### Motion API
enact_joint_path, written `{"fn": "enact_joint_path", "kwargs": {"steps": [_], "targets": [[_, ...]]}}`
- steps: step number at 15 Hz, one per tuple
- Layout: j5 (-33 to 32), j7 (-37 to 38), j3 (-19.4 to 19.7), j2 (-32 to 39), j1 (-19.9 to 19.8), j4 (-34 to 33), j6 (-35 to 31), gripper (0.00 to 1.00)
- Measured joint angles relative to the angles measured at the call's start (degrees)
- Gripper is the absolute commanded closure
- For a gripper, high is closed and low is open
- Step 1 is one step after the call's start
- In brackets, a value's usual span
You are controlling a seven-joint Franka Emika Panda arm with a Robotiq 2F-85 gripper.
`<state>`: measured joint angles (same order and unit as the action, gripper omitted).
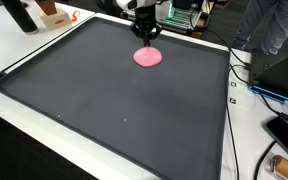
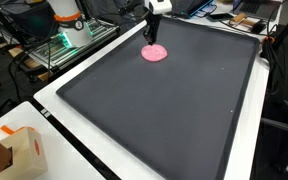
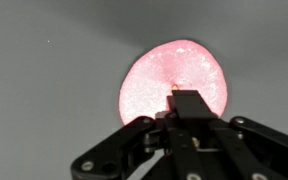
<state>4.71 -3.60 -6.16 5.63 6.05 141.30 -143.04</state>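
End effector (image 3: 187, 100) closed above pink disc (image 3: 154, 80)

Its fingers sit together, tips directly over the disc, which lies just beneath on the dark mat (image 1: 114, 110). Contact is unclear. I judge a centred, vertical, gentle touch works best.

Robotics lab, loose cables (image 1: 244, 72), lit electronics (image 2: 70, 42), cardboard box (image 2: 22, 152)

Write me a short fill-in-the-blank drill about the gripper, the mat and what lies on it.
1. The gripper hangs directly above a round object whose colour is ____.
2. The number of things lying on the dark mat is ____.
3. The table around the mat is coloured ____.
Missing words: pink; one; white.
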Motion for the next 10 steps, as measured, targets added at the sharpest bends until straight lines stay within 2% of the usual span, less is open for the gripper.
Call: {"fn": "enact_joint_path", "kwargs": {"steps": [10], "targets": [[-0.05, 0.02, -0.30, -5.01, 0.31, -0.45, 2.65, 0.97]]}}
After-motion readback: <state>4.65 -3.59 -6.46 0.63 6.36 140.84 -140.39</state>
